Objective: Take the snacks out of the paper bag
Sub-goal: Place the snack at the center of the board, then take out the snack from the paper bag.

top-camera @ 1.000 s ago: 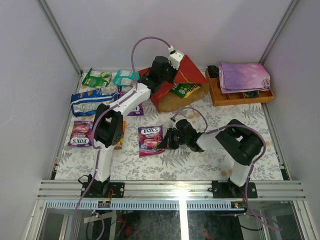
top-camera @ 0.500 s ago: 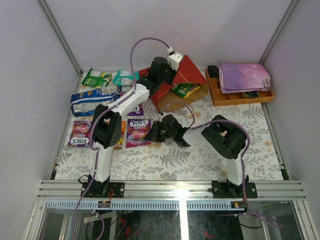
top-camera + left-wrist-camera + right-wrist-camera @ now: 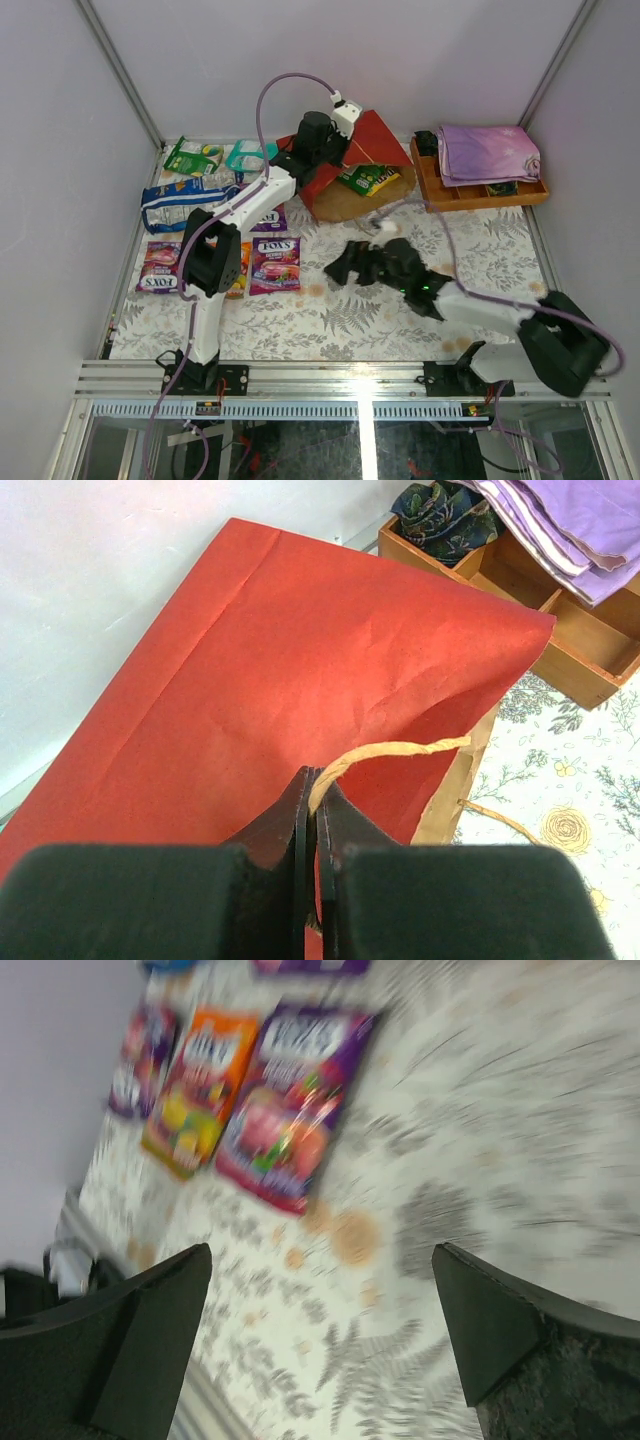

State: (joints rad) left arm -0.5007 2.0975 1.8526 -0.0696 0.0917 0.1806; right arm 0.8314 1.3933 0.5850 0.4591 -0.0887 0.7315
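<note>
The red paper bag (image 3: 378,142) lies on its side at the back, brown mouth facing the front, with a green snack (image 3: 369,180) in the opening. My left gripper (image 3: 322,148) is shut on its string handle (image 3: 400,750), above the bag's red side (image 3: 280,670). My right gripper (image 3: 342,268) hangs open and holds nothing, just right of a purple Fox's packet (image 3: 275,263). In the blurred right wrist view that purple packet (image 3: 290,1110) lies flat beside an orange packet (image 3: 195,1090). Other snacks lie at the left: green (image 3: 190,158), teal (image 3: 248,155), blue-white (image 3: 180,200) and another purple Fox's (image 3: 160,268).
A brown wooden tray (image 3: 480,188) with a folded purple cloth (image 3: 488,150) stands at the back right, close to the bag. Grey walls close in the left, back and right sides of the flower-patterned table (image 3: 450,240).
My right gripper carried the purple Fox's packet left, set it next to the orange one, opened and drew back to the right. The left gripper has kept its hold on the handle.
</note>
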